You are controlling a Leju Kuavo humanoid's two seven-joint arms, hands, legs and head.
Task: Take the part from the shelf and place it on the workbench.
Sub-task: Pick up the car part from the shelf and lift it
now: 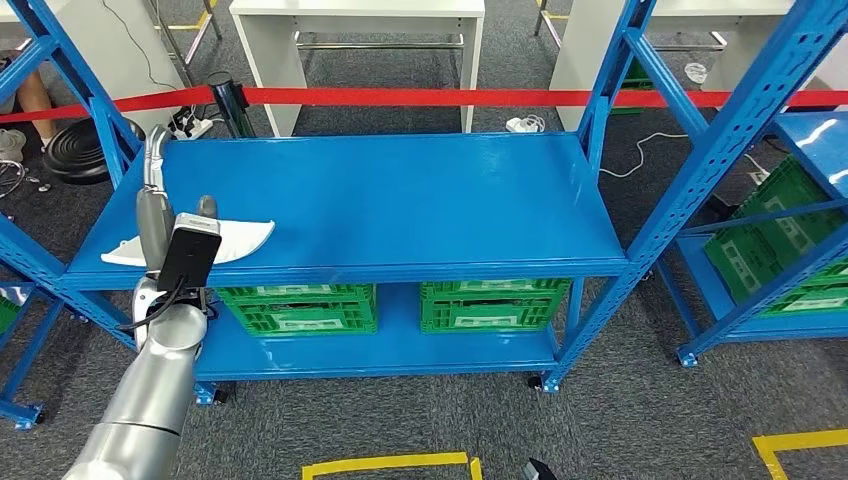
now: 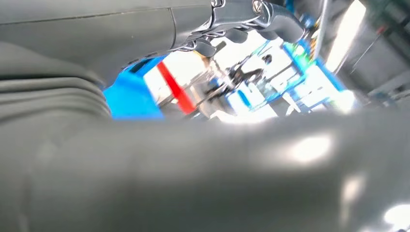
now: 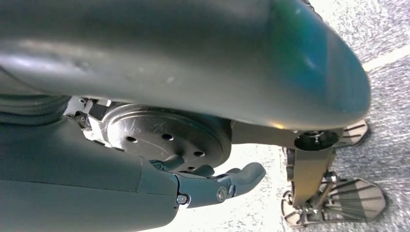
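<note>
Blue shelf [image 1: 400,190] carries a white part [image 1: 240,240] at its left front; left hand [image 1: 155,215] over it, finger state unclear. Right hand [image 3: 212,186] hangs, fingers curled, empty.

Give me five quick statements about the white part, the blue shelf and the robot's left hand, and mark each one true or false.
1. The white part lies on the top level of the blue shelf. True.
2. The part sits near the shelf's right end. False: it is at the left front corner.
3. The left hand is at the part, over its left portion. True, though whether it grips the part cannot be told.
4. Two green crates stand on the top level. False: they stand on the lower level, under the top board.
5. A red barrier tape runs behind the shelf. True.
</note>
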